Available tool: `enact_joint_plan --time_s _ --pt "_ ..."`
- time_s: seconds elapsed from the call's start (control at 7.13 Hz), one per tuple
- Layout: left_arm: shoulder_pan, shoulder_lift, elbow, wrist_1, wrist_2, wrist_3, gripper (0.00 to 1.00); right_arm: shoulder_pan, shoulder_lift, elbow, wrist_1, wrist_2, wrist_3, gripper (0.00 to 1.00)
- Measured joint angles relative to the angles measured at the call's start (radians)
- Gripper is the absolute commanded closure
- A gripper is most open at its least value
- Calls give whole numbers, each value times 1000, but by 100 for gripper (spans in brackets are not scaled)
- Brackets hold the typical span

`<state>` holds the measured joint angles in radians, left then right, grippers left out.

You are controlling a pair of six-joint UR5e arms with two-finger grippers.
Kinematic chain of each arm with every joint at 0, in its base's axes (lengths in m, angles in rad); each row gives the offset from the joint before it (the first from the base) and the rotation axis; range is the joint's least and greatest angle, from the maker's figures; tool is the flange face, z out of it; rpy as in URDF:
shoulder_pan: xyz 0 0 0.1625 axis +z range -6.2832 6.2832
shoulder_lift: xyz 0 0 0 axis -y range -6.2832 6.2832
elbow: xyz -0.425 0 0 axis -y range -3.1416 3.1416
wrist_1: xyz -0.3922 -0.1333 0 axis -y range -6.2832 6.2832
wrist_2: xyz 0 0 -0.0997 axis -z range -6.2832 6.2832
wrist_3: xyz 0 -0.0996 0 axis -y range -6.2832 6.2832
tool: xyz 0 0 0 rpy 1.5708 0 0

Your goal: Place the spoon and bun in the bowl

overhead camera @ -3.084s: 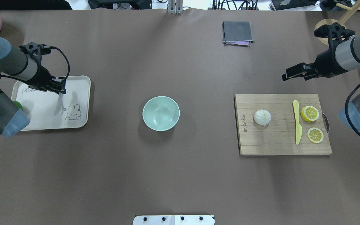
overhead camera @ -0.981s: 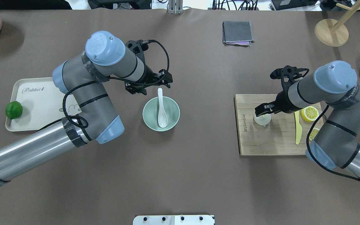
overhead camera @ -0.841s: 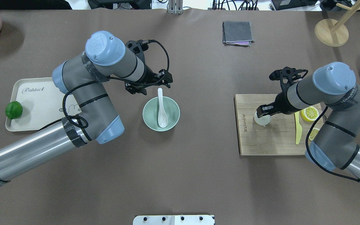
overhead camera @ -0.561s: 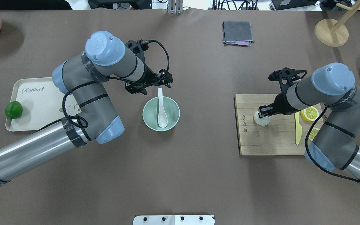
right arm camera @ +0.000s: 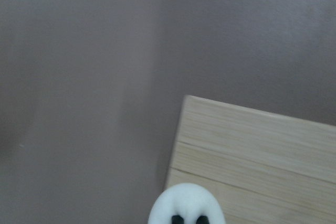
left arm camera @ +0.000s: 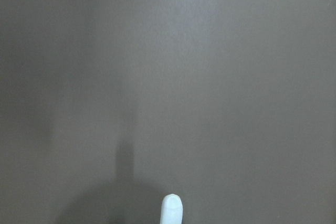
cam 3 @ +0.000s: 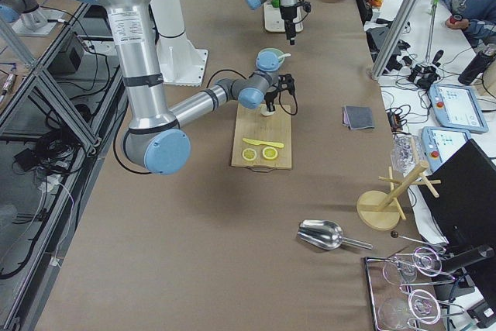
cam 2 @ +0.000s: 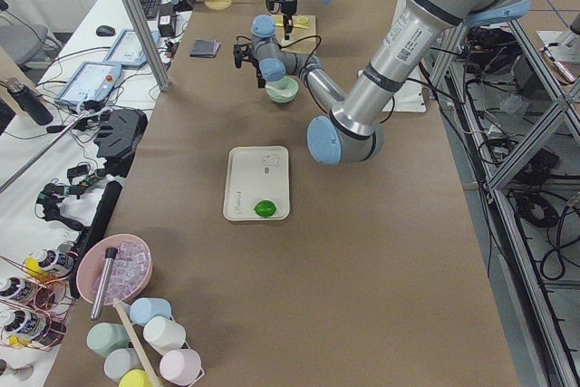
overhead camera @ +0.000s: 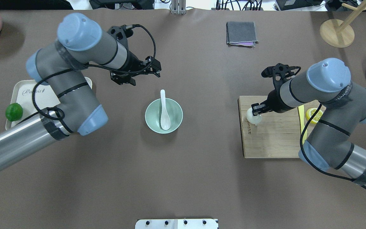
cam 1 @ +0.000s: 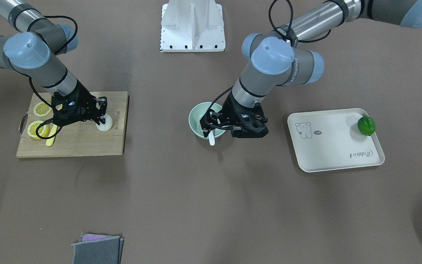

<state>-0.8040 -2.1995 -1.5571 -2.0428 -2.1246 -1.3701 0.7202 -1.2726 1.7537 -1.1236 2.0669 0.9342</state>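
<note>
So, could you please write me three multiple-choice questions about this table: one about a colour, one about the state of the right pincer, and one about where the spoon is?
1. What colour is the round fruit on the tray?
A red
B green
C orange

2. In what state is the right pincer?
A shut on the bun
B open and empty
C shut on the round fruit

3. Where does the spoon lie?
A on the tray
B in the right pincer
C in the bowl

Answers:
1 B: the fruit at the tray's corner is plainly green.
2 A: the overhead view shows it closed on the white bun.
3 C: the scoop lies inside the bowl and the handle leans over the rim.
</note>
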Motion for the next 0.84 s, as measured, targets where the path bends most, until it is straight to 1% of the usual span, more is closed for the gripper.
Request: enact_joint_plan --time_s 0.14,0.28,0.42,0.56,0.7,0.84 --pt "-113 84 -50 1 -113 69 2 -9 94 4 -65 -11 53 100" --pt "-212 165 -77 0 -200 172 2 -37 202 4 -146 -43 121 100" --pt "-287 247 -88 -2 -244 289 2 -85 305 -2 -210 -97 201 100" --pt "-354 324 -94 -5 -268 389 2 -138 384 -20 -242 -158 267 100" --pt "-407 381 -96 -5 -285 463 2 -183 449 -57 -253 -217 312 97" --pt "-435 410 -99 -4 -289 501 2 -209 501 -109 -253 -257 338 80"
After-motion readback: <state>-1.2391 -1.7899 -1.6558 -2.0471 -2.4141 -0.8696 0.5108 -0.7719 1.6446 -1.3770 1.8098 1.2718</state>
